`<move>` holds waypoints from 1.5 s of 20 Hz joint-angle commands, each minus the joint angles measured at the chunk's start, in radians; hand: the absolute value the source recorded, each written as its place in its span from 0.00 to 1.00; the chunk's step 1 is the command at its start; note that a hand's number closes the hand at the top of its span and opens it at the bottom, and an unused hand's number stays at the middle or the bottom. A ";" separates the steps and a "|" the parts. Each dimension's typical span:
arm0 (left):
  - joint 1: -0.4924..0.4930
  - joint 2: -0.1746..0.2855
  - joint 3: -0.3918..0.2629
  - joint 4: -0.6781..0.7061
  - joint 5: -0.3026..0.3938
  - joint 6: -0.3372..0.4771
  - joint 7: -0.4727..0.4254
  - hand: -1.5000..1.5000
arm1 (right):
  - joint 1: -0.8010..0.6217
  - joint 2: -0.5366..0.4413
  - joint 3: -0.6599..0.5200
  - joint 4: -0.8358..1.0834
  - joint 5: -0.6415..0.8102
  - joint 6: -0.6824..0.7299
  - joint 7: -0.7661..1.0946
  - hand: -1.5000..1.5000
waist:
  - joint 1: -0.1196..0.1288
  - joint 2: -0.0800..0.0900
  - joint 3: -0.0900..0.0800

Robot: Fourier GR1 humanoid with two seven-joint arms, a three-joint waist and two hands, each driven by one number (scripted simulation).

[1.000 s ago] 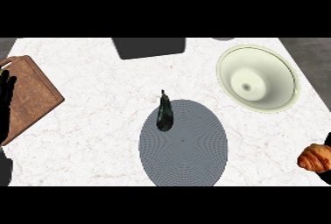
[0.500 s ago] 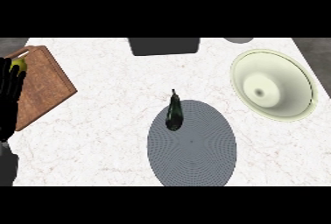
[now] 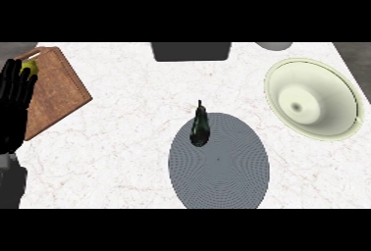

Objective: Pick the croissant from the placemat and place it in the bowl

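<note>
Croissant: lost from view, along with right hand, after showing at lower right edge. Saw left hand at left edge over cutting board, fingers straight and together. Found bowl empty, near placemat.

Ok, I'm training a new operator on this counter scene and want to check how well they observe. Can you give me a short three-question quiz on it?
1. True or false: the bowl stands on the placemat.
2. What lies at the placemat's far edge? A) a dark green vegetable B) a croissant C) a cup
3. Which hand shows, and where?

Key
1. False: the bowl stands apart from the placemat, on the counter to its right.
2. A
3. The left hand, fingers straight, at the view's left edge by the wooden board.
</note>
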 commanded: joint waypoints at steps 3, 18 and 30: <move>0.008 -0.025 -0.027 0.002 -0.014 -0.005 -0.021 0.50 | -0.069 -0.006 -0.088 -0.112 -0.190 0.224 0.096 1.00 | 0.016 0.001 -0.001; -0.005 -0.011 -0.006 0.025 -0.001 -0.033 -0.036 0.50 | -0.445 0.080 0.274 -0.504 -0.341 0.275 0.804 1.00 | 0.043 0.006 0.000; -0.052 0.012 0.023 0.092 0.013 -0.056 -0.042 0.50 | -0.626 0.331 0.666 -0.322 -0.077 0.072 0.815 1.00 | 0.043 0.011 0.001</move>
